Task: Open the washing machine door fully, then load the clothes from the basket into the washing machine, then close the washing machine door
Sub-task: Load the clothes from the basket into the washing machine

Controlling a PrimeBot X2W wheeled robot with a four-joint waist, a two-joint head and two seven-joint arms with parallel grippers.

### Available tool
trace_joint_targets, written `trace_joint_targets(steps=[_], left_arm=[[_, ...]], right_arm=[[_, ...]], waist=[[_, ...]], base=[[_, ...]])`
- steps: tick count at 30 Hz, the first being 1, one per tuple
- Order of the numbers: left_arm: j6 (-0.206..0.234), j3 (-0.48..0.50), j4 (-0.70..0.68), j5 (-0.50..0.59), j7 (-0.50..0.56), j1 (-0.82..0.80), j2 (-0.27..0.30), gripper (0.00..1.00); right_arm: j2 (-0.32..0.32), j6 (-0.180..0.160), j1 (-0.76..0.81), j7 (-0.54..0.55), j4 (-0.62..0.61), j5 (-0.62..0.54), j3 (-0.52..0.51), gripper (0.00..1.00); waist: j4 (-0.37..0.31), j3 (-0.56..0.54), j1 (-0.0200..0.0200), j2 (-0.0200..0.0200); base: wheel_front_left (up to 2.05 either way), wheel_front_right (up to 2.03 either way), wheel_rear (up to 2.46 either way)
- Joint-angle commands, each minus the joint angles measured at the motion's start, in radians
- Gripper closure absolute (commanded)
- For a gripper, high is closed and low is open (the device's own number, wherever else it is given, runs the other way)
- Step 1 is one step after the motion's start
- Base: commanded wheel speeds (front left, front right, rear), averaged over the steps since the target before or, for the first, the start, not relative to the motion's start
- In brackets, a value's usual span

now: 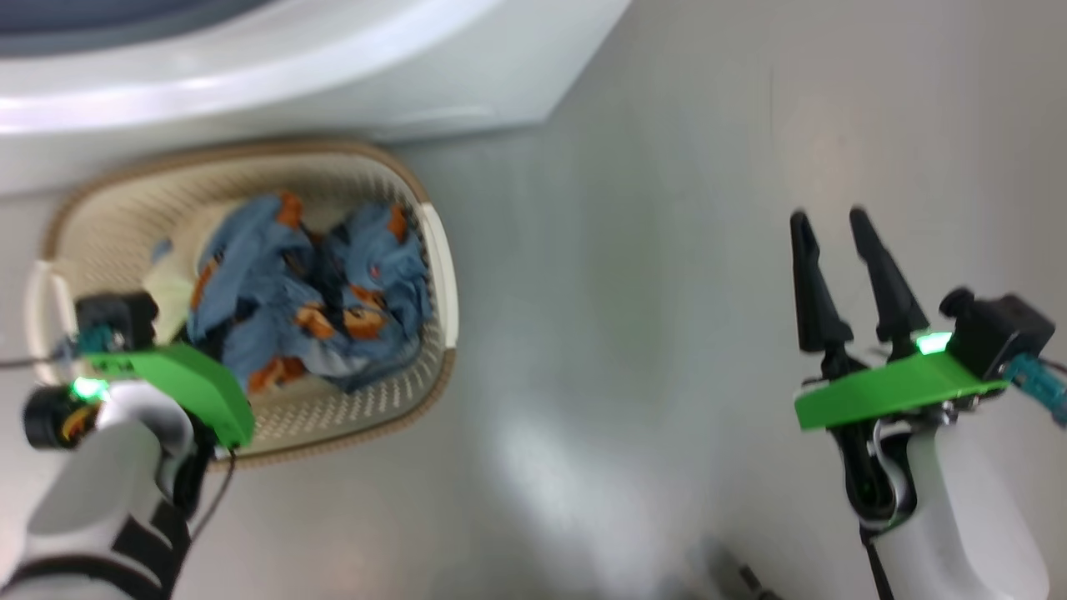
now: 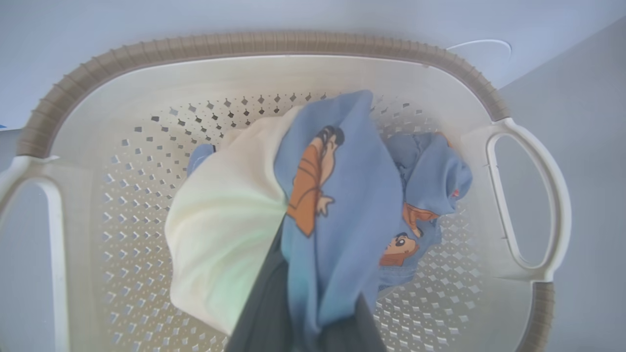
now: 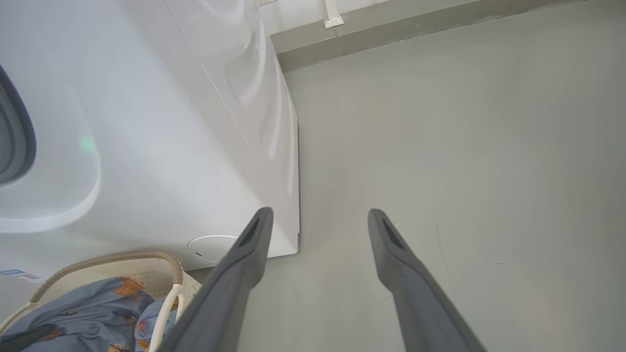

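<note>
Head view: the cream basket (image 1: 440,250) sits on the floor (image 1: 633,333) just beside the white washing machine (image 1: 333,83), holding crumpled blue clothes (image 1: 308,292) with orange figures. Left wrist view: the left hand (image 2: 313,303) is clamped on the clothes. Right wrist view: the right hand (image 3: 318,220) gapes apart above the floor.

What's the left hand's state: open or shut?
Shut on the clothes: the left hand has its fingers pinching blue cartoon-print fabric over the basket.
</note>
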Motion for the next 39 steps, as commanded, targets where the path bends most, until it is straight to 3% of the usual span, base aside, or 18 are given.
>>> trace_joint_targets(steps=[1,18,39], left_arm=[[-0.002,0.056,-0.045,0.024,-0.013,0.069,0.028,1.00],[-0.002,0.332,-0.359,0.243,-0.013,0.383,-0.047,1.00],[-0.002,0.562,-0.851,0.427,-0.014,0.756,-0.154,1.00]], right_arm=[[0.002,0.002,0.059,-0.005,-0.008,-0.003,0.018,0.00],[-0.076,0.002,0.223,-0.005,0.050,0.002,0.032,0.00],[-0.126,0.002,0.366,-0.005,0.015,0.019,0.031,0.00]], waist=[[0.052,-0.155,0.0000,-0.0001],[0.105,-0.476,0.0000,-0.0001],[0.143,-0.655,0.0000,-0.0001]], base=[[0.00,0.00,0.00],[0.00,0.00,0.00],[0.00,0.00,0.00]])
